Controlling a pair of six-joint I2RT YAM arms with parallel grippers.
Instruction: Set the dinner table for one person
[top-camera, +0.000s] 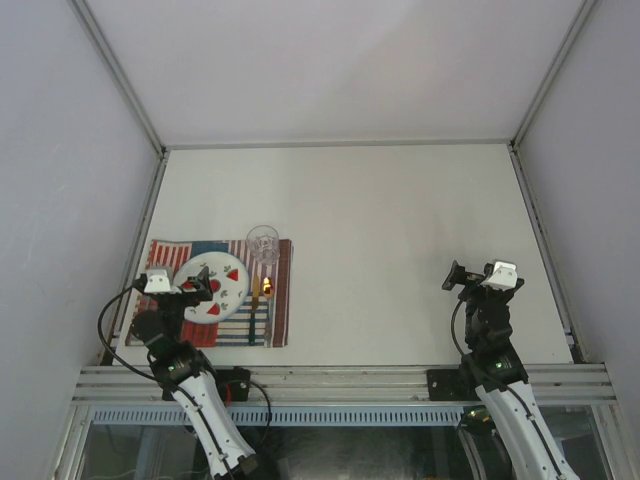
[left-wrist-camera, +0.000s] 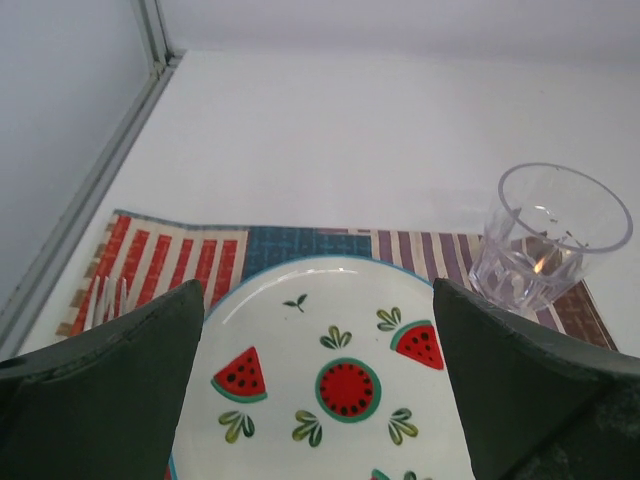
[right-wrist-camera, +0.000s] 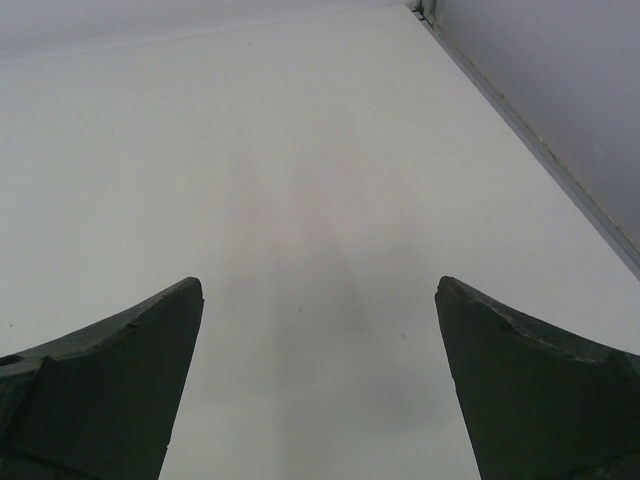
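The dinner table (top-camera: 400, 200) is a wide off-white tabletop. At its near left lies a red, white and blue striped placemat (top-camera: 281, 300) carrying a white plate with watermelon prints (top-camera: 228, 283). A clear glass (top-camera: 263, 243) stands upright at the mat's far right corner, and dark-handled cutlery (top-camera: 256, 305) lies right of the plate. My left gripper (top-camera: 198, 288) hovers open over the plate's left side; its wrist view shows the plate (left-wrist-camera: 330, 340) between the spread fingers, the glass (left-wrist-camera: 550, 240), and fork tines (left-wrist-camera: 108, 300) on the mat's left. My right gripper (top-camera: 462, 277) hangs open above bare table (right-wrist-camera: 300, 150).
Aluminium rails (top-camera: 140, 250) edge the table on the left, right and back, with grey walls beyond. The placemat's left edge sits close to the left rail (left-wrist-camera: 90, 200). The right rail (right-wrist-camera: 560, 170) runs just right of the right gripper.
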